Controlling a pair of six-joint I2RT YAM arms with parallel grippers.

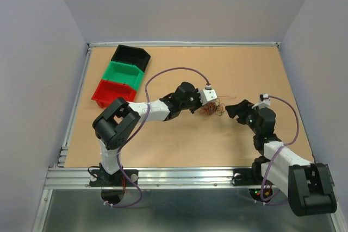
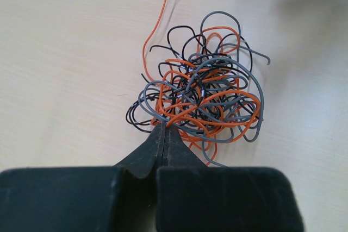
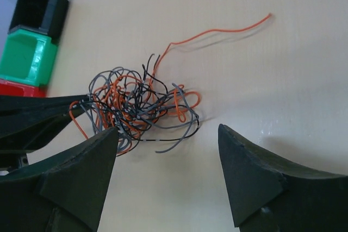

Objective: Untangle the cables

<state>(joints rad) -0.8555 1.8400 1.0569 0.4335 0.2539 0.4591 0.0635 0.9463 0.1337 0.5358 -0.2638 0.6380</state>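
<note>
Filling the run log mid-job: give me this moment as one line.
left gripper: shut on edge of cables | right gripper: open, near tangle, holding nothing | cables: tangled on table

A bench (image 1: 179, 150) with a pale wood-coloured top fills the middle of the overhead view, matte and lightly grained in the close views. Aluminium rails frame it: a ribbed double rail along the near edge (image 1: 179, 176) and a slimmer one down the left side (image 1: 76, 107). Plain pale grey walls enclose it at the back (image 1: 185, 4), left (image 1: 32, 80) and right (image 1: 321, 52). Three open bins, black (image 1: 130, 56), green (image 1: 124, 73) and red (image 1: 112, 92), sit touching in a row at the far left. The light is soft and even, and shadows are faint.
</note>
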